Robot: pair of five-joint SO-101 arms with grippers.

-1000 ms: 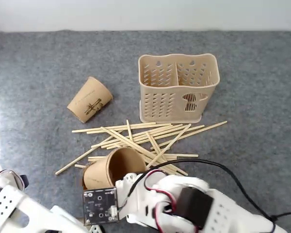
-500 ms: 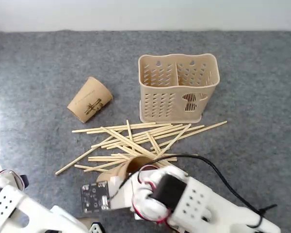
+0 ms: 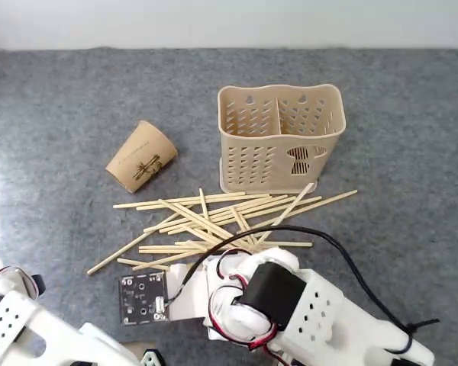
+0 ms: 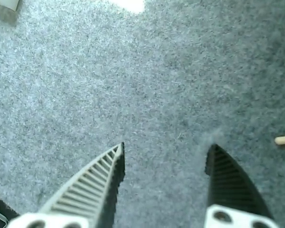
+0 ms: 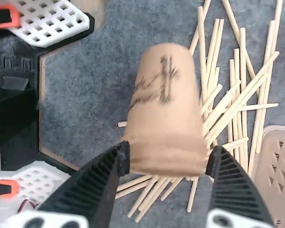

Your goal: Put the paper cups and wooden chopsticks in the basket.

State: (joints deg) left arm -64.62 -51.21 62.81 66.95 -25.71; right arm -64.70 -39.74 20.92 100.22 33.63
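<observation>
Tipped cup (image 3: 141, 156), chopsticks (image 3: 214, 217) (scattered) — basket (image 3: 281, 137) upright

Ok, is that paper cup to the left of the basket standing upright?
No, the paper cup lies on its side on the grey table, apart from the basket.

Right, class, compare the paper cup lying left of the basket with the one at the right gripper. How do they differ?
The loose cup lies on its side on the mat, touched by nothing; the gripped cup is held by the right gripper. The loose cup is clear of the chopsticks; the gripped cup is over them. Both are tan paper with a dark drawing, and neither is in the basket.
</observation>
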